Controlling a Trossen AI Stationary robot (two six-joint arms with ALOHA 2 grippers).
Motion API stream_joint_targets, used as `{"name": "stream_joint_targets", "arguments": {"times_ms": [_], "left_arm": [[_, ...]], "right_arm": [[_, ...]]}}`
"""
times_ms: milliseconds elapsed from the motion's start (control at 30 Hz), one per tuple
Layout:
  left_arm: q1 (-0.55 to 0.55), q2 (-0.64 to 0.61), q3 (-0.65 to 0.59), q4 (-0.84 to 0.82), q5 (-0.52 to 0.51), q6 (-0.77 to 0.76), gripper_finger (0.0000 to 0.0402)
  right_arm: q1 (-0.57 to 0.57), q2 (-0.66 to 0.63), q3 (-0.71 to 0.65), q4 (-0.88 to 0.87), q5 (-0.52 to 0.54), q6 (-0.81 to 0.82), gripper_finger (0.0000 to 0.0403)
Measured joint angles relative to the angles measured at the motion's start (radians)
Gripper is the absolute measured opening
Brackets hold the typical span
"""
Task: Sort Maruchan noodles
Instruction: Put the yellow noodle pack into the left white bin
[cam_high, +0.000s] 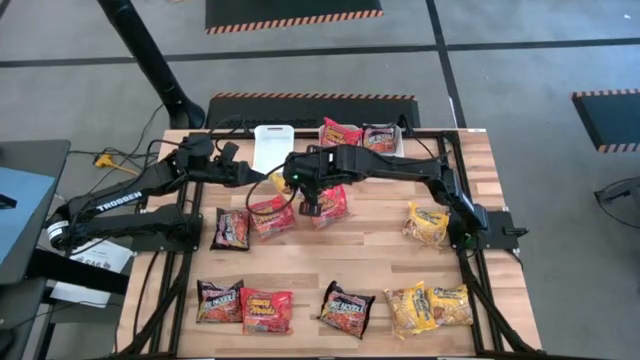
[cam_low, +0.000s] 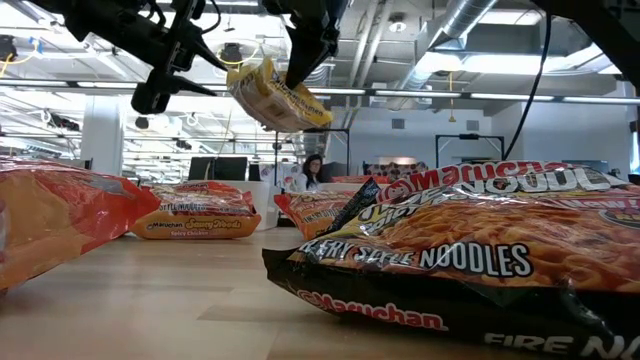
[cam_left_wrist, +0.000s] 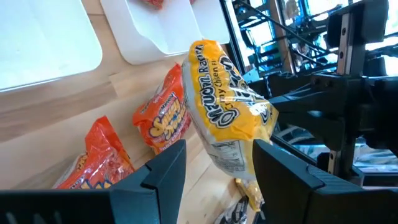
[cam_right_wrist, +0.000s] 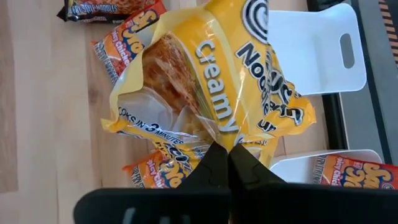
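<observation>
you're early in the sort: on the wooden table (cam_high: 340, 262) most of the maruchan noodles (cam_high: 345, 308) still lie loose, in a row along the near edge, a few in the middle and one yellow pack by the right arm's base. at the far edge stand two white bins; the left bin (cam_high: 270, 143) looks empty from above, while the right bin (cam_high: 400, 140) holds only a red pack (cam_high: 339, 133) and a dark pack (cam_high: 378, 137). so by my count roughly ten packets remain to be placed

the yellow packet (cam_right_wrist: 211, 93) hangs in the air over the middle of the table, near the bins. your right gripper (cam_right_wrist: 227, 151) is clamped on its upper edge, fingers pressed together. your left gripper (cam_left_wrist: 217, 163) sits just beside it with fingers spread apart on either side of the pack, not yet pinching it; it looks like a handover is due
</observation>
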Motion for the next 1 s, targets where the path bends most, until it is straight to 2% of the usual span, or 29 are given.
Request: {"name": "stream_joint_targets", "arguments": {"times_ms": [200, 433, 800, 1000], "left_arm": [[0.0, 0.0, 0.0, 0.009, 0.006, -0.001, 0.0171], [0.0, 0.0, 0.0, 0.105, 0.033, -0.002, 0.0171], [0.0, 0.0, 0.0, 0.043, 0.022, 0.014, 0.0171], [0.0, 0.03, 0.0, 0.065, 0.038, 0.026, 0.0171]], "right_arm": [[0.0, 0.0, 0.0, 0.025, 0.0, -0.007, 0.0001], [-0.005, 0.0, 0.0, 0.025, 0.0, -0.002, 0.0], [-0.001, 0.0, 0.0, 0.031, 0.024, 0.012, 0.0], [0.01, 0.0, 0.0, 0.06, 0.026, 0.011, 0.0]]}}
